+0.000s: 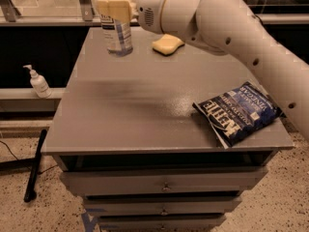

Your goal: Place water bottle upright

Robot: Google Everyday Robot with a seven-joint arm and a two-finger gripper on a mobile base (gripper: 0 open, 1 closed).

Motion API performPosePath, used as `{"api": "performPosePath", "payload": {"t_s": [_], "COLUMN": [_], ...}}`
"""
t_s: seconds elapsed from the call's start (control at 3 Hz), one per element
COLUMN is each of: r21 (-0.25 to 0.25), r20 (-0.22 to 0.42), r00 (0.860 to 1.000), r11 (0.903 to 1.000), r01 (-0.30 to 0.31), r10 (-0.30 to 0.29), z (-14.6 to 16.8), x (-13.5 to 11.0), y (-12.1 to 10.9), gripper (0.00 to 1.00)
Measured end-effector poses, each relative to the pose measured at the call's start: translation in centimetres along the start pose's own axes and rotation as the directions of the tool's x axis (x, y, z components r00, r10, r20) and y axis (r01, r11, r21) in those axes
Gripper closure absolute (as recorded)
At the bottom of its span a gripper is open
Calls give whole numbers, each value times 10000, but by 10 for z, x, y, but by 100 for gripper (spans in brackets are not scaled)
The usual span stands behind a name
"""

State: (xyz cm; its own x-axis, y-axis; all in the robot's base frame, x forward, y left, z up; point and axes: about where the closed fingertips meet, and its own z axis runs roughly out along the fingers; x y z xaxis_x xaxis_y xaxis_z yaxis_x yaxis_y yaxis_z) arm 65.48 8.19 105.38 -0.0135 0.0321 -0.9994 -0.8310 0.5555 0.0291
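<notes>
The water bottle [117,35] is clear plastic with a pale blue-and-white label. It is held upright at the far left of the grey table [145,110], its base well above the top. Its cap is cut off by the top edge of the view. My gripper [114,8] reaches in from the right on the white arm, and its tan fingers [120,9] are shut on the bottle's upper part.
A yellow sponge [168,44] lies at the back middle of the table. A blue chip bag [239,112] lies near the front right corner. A small white pump-dispenser bottle [37,82] stands on a ledge left of the table. Drawers sit below the tabletop.
</notes>
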Motion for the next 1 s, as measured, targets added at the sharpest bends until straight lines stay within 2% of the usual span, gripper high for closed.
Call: {"api": "performPosePath", "payload": {"t_s": [0.33,0.67,1.0], "r21": [-216,-270,-222], "r20": [519,534,666], "r00": [9959,9897,9854], "r11": [9970,9906,9871], "r01": [747,1344,1583], "r10": [-735,-1328,-1566], "z": [9,13,15], "x": [8,22,36], "y": [6,11,13], "gripper": [100,100,100]}}
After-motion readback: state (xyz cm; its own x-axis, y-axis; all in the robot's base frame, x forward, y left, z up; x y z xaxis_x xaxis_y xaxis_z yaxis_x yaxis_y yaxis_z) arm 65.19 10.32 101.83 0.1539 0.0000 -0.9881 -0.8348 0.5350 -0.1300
